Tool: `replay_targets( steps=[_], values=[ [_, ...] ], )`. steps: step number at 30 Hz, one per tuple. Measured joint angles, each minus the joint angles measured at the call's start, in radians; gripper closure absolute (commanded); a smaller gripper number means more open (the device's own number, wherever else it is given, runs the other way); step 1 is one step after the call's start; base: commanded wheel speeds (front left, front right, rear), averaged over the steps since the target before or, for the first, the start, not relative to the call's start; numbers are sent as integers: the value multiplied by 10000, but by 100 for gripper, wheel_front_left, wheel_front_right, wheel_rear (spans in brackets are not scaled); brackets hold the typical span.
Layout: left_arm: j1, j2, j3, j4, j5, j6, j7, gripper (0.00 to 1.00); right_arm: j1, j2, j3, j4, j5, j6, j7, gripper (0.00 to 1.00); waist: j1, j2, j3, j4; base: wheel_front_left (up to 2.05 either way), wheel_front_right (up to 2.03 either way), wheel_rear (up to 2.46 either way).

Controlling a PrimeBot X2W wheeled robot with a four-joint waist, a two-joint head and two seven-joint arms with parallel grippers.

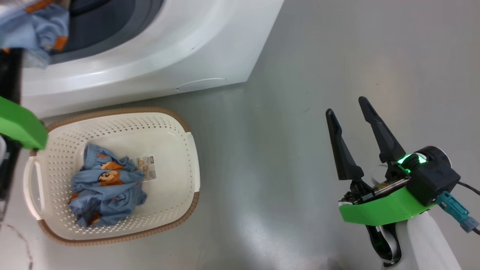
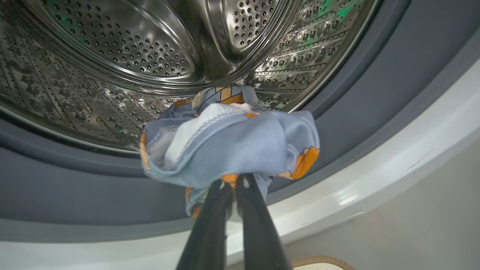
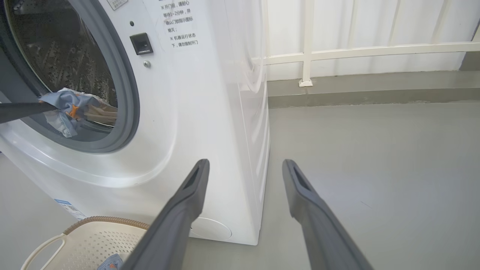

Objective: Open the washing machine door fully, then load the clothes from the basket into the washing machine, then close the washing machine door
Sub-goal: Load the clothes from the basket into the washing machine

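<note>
The washing machine [image 1: 168, 48] stands with its drum [image 2: 131, 48] exposed; its door is out of view. My left gripper [image 2: 236, 180] is shut, its tips buried in a bunched light blue garment [image 2: 232, 146] with orange print and a white lining. It holds that garment at the lower lip of the grey gasket [image 2: 356, 105], just outside the steel drum. The same garment [image 3: 71, 108] hangs at the opening. More blue clothes [image 1: 107, 187] lie in the cream basket [image 1: 123, 111] on the floor before the machine. My right gripper [image 1: 347, 107] is open and empty, off to the right above the floor.
Grey floor stretches to the right of the machine [image 3: 195, 112]. A white railing [image 3: 307, 56] and a low kerb run along the back. The basket [image 3: 93, 240] sits close against the machine's front. A label sticker [image 1: 148, 167] lies on the basket floor.
</note>
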Motion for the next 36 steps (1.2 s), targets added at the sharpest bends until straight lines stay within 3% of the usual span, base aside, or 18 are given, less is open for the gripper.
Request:
replay_targets(
  steps=[5, 14, 21, 30, 36],
  values=[
    [-686, 497, 161, -27, -111, 27, 1049, 100, -5, 2, 224, -21, 10, 0, 0, 0, 1, 0, 93, -254, 0, 0, 0],
    [-2737, 903, 288, 1837, -393, -307, 2234, 100, -99, 6, 416, -58, 474, 0, 0, 0, 1, 0, 503, -864, 0, 0, 0],
    [-4372, 1162, 201, 3010, -115, -522, 2347, 100, -463, 12, 669, -121, 723, 0, 0, 0, 1, 0, 1009, -1432, 0, 0, 0],
    [-5963, 1292, 198, 4230, 591, -581, 1051, 100, -744, 27, 872, -178, 1177, -2, 0, 0, 1, 0, 1587, -2053, 0, 0, 0],
    [-6803, 1331, 192, 5112, 1348, -320, -911, 100, -928, 42, 959, -215, 1260, 0, 0, 0, 0, 0, 1938, -2381, 0, 0, 0]
  ],
)
